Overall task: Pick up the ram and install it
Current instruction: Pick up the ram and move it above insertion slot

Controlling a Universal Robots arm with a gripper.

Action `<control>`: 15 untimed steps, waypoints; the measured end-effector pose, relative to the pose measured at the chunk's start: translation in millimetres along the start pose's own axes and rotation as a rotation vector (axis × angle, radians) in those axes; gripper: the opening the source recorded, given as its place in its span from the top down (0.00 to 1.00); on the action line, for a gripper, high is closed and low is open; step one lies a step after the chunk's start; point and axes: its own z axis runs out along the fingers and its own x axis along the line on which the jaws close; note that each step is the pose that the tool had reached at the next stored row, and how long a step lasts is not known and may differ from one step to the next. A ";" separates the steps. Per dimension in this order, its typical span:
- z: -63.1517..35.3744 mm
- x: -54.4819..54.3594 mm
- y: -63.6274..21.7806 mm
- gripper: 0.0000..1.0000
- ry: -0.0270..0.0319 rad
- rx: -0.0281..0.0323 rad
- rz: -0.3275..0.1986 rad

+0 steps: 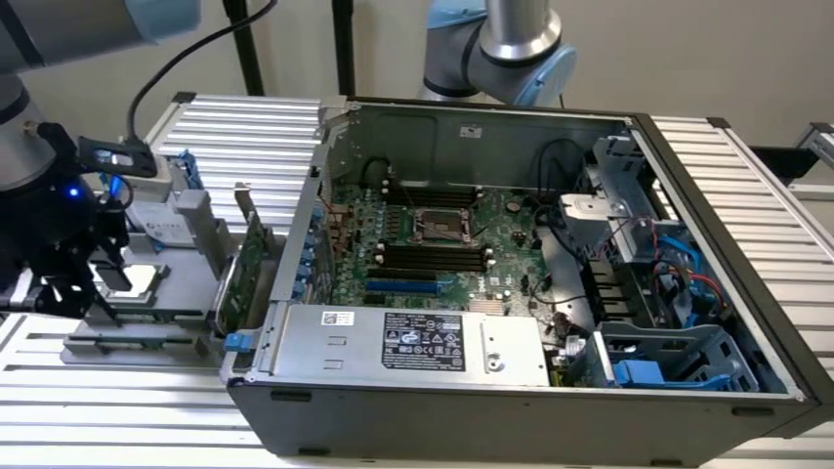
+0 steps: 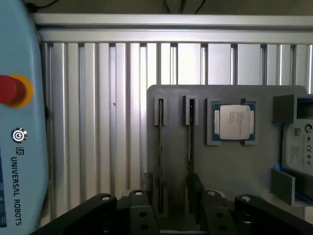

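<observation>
A grey parts holder [image 2: 220,166] lies on the ribbed aluminium table. Two narrow slots in it each hold a thin dark stick seen edge-on: the ram [image 2: 160,147] and a second stick [image 2: 190,142]. My gripper [image 2: 171,188] hovers open just above the holder. Its black fingers [image 2: 148,188] stand either side of the first stick's near end, and one finger overlaps the second slot. In the exterior view my gripper [image 1: 85,293] hangs over the holder [image 1: 144,342] at the exterior view's left. The motherboard's black slots [image 1: 424,259] lie inside the open computer case.
A square silver processor [image 2: 234,122] sits in the holder beside the slots, next to a labelled drive [image 2: 301,149]. A green expansion card [image 1: 245,269] stands between holder and case [image 1: 521,410]. A blue pendant with a red button [image 2: 10,90] lies close by. A second arm's base [image 1: 515,44] rises behind the case.
</observation>
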 end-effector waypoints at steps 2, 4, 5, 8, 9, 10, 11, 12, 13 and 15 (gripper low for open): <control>3.7 0.9 -0.1 0.00 -0.0002 0.0002 0.000; 7.2 1.8 -0.2 0.00 -0.0002 0.0002 0.000; 9.0 2.3 -0.3 0.00 -0.0001 0.0001 0.000; 14.3 3.8 -0.5 0.00 0.0000 0.0000 0.001; 16.1 4.3 -0.5 0.00 -0.0001 0.0001 0.002; 18.0 4.9 -0.6 0.00 0.0000 0.0000 0.002; 19.8 5.4 -0.6 0.00 -0.0001 0.0001 0.002; 21.4 5.6 -0.6 0.00 0.0000 0.0000 0.002; 23.6 5.9 -0.7 0.00 -0.0003 0.0003 0.002; 27.1 6.2 -0.9 0.00 -0.0002 0.0002 0.003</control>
